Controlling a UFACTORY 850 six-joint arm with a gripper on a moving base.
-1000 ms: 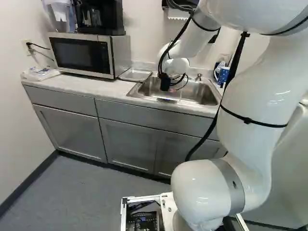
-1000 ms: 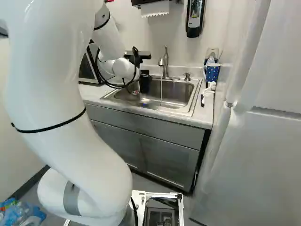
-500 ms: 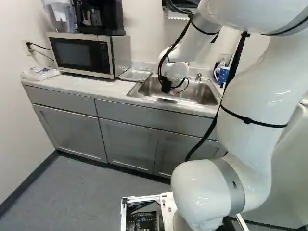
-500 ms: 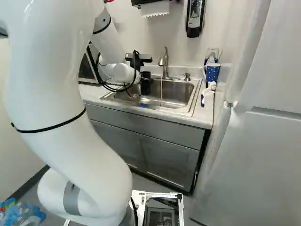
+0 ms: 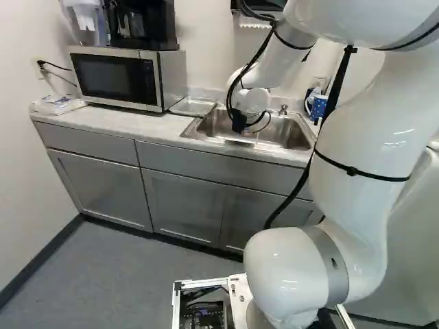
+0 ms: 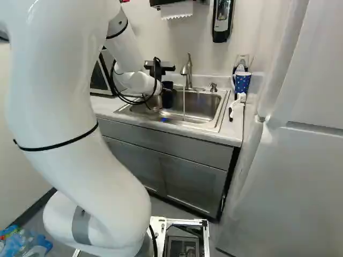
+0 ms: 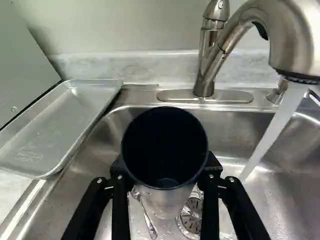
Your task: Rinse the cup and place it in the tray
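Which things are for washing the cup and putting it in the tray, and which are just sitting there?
For the job:
dark cup, held in the gripper
faucet, with water running
sink
metal tray

Just sitting there:
spoon in the sink
blue mug
brush
microwave

Glossy white arm (image 5: 360, 137) with bulbous joints — grey bands (image 5: 336, 277), black ties (image 5: 363, 175), looping black cables (image 5: 256, 52).
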